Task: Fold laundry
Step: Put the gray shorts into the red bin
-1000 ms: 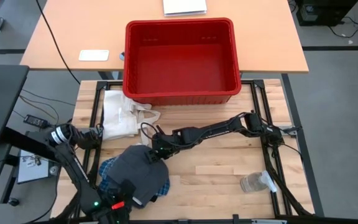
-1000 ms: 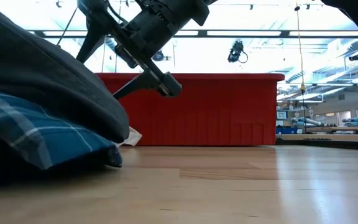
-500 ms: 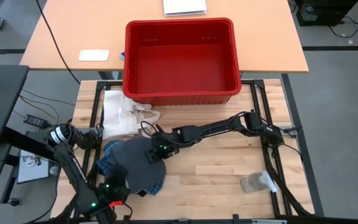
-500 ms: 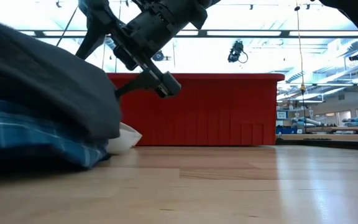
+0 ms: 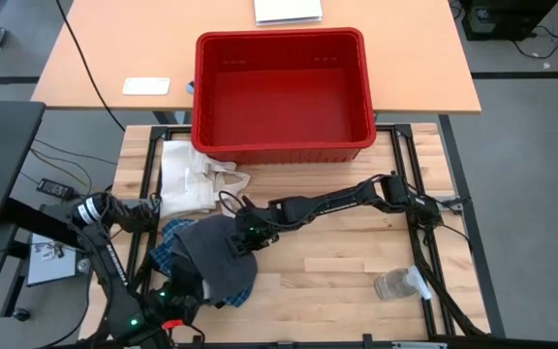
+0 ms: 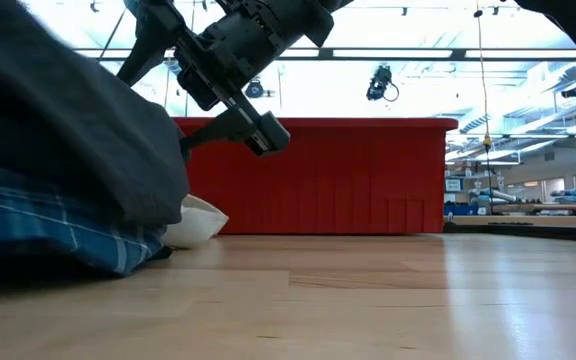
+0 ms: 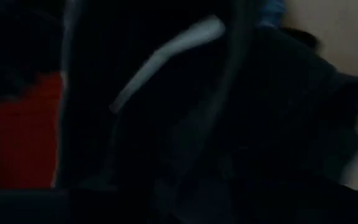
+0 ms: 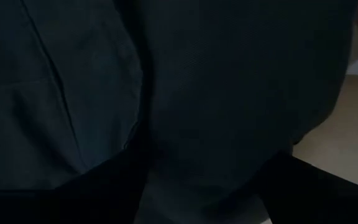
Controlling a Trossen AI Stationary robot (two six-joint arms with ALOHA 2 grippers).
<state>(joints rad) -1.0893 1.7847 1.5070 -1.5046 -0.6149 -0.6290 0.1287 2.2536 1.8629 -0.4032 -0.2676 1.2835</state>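
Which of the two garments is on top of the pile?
The dark grey garment. It lies over the blue plaid shirt, which only shows at the pile's edges beneath it; the right tool is at its edge.

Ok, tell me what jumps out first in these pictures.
The big red bin at the table's far edge dominates, with nothing visible inside. In front of it, both grippers meet at a heap of laundry: a dark grey garment lying over a blue plaid shirt, beside a cream tote bag.
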